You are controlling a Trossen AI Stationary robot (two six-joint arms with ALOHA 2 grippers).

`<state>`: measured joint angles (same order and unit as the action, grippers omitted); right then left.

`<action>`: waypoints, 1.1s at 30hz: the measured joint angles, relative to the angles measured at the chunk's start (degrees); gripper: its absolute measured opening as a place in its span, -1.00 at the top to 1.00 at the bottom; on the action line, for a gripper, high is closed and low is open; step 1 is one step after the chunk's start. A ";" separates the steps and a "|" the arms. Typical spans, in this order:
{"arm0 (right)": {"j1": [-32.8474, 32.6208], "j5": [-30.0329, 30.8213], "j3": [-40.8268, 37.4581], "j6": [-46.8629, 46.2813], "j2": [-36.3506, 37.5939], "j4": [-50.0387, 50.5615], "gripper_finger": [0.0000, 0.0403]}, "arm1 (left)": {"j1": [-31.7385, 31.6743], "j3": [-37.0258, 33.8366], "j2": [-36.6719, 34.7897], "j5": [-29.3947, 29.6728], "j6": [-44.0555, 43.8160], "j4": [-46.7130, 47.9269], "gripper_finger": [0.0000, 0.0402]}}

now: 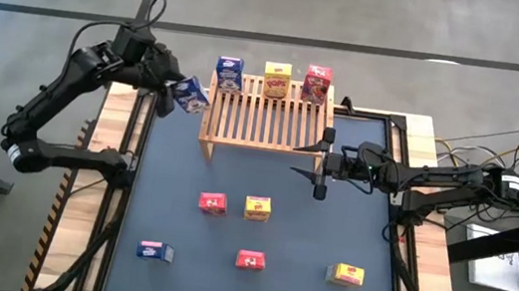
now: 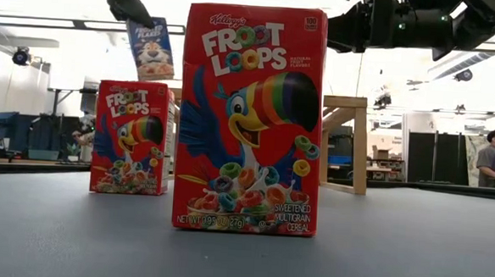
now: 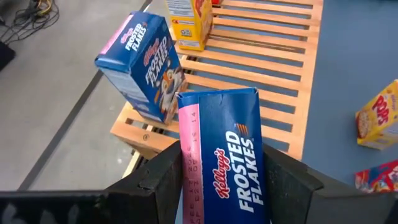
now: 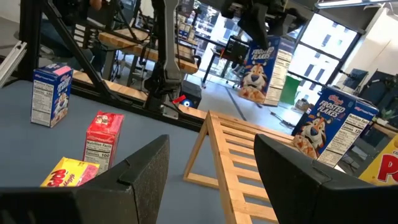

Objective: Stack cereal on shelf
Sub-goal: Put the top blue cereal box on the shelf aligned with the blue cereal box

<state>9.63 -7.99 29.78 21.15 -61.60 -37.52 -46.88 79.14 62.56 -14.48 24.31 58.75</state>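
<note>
Left wrist view: left claw (image 3: 217,180) grips a blue box (image 3: 224,162) beside the shelf (image 3: 261,81), ready to place; right claw (image 1: 323,164) waits wide by the shelf.

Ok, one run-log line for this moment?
left gripper: holds blue box beside rack | right gripper: open, empty | rack: three boxes | table: five boxes

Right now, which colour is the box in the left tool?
Blue box, with a pink side strip; clearest in the left wrist view.
</note>
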 joint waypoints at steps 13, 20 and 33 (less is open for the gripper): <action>0.02 0.03 0.00 0.54 0.02 0.83 -0.11 | 0.80 6.54 8.14 -0.14 2.22 0.97 0.16; 0.02 0.04 0.00 0.52 0.02 0.91 -0.11 | 2.86 10.90 12.14 -0.21 3.53 3.64 0.16; 0.02 0.04 0.00 0.52 0.02 1.25 -0.11 | 5.67 15.88 19.32 -0.07 6.59 4.11 0.16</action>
<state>9.65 -7.94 29.78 21.67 -61.58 -36.27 -41.21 95.02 81.87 -14.55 30.90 62.85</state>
